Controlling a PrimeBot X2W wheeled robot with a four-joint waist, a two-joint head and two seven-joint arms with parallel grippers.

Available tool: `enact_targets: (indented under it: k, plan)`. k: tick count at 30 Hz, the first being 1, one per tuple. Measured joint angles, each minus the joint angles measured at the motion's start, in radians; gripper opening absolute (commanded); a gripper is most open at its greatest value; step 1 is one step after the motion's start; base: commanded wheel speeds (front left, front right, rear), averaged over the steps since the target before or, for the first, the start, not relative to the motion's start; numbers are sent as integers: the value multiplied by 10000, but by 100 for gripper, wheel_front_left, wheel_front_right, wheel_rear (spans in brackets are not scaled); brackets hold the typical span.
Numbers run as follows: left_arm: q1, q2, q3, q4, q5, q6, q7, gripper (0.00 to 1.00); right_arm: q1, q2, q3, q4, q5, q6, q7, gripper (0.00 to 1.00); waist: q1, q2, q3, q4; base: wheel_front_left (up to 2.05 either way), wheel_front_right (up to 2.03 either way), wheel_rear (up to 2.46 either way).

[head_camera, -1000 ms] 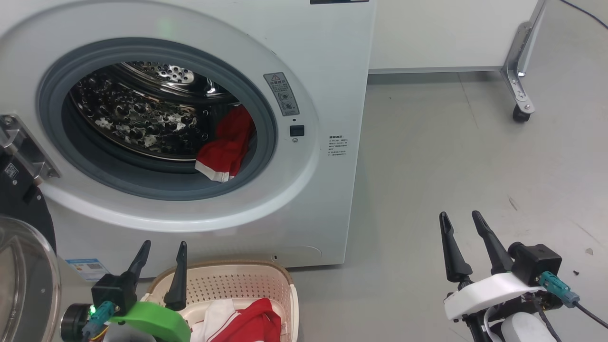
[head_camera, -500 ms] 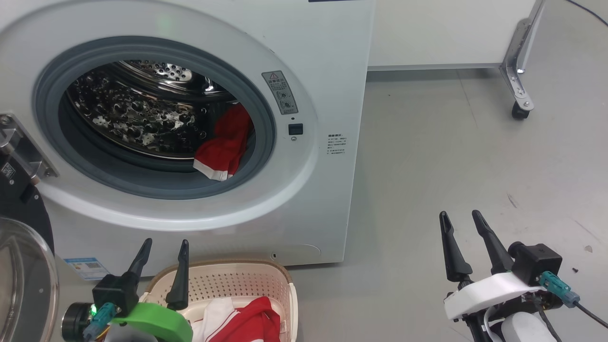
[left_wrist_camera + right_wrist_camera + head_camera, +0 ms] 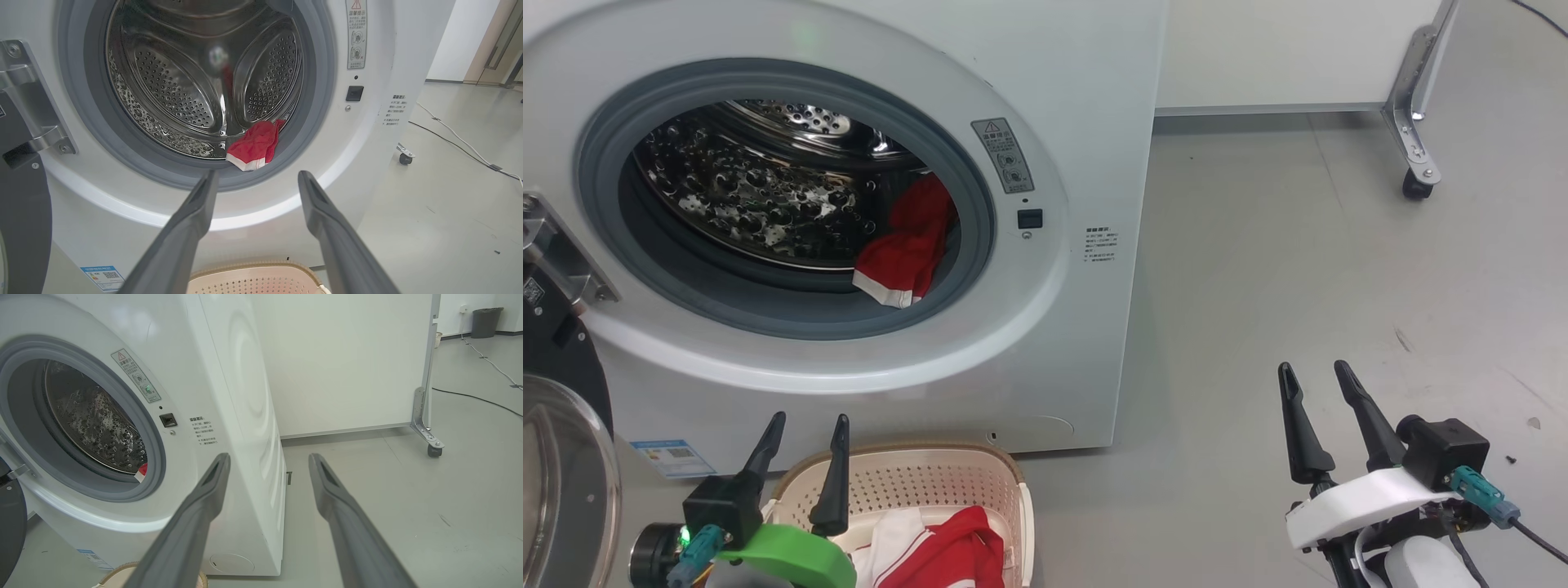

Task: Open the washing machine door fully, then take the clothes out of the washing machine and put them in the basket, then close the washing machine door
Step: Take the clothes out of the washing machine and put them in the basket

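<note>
Front-loading washing machine (image 3: 1086,98), white, filling the far left of the scene. The washing machine door (image 3: 556,359) stands swung open at the far left edge, black rim and clear glass bowl facing out, so the grey-ringed port is unobstructed. Inside, the perforated steel drum (image 3: 743,188) holds one red garment (image 3: 907,253) against its right wall. The garment's long axis runs steeply, from its upper end deeper in the drum down to a white-striped hem that hangs at the near lip of the port.

The cream basket (image 3: 931,482) sits on the floor (image 3: 1298,245) just in front of the machine, below the port, with red and white clothes (image 3: 956,543) already in it.

The left gripper (image 3: 809,418) hovers over the basket's left rim, fingers spread and holding nothing. The garment lies ahead of it, higher and slightly to the right; in the left wrist view the hem sits just above the gap between the fingertips. The right gripper (image 3: 1313,367), likewise spread and empty, hangs over bare floor well to the right of the machine. The left arm is judged the nearer one for the coming reach, which runs forward and upward into the port.
</note>
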Motion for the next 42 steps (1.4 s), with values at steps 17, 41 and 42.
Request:
enact_targets:
  k: [17,41,42]
  plan:
    - [-16,86,48,-629,25,138,33,100,-14,-25,171,-192,0,0,2,100,0,0,624,-226,0,0,0]
    - [-3642,1634,1618,-1657,-679,207,2591,100,-1300,21,343,-928,2,0,0,100,0,0,3475,-1288,0,0,0]
    - [-3838,1672,1716,-1588,-798,226,2748,100,-1389,29,349,-949,4,0,0,100,0,0,3600,-1365,0,0,0]
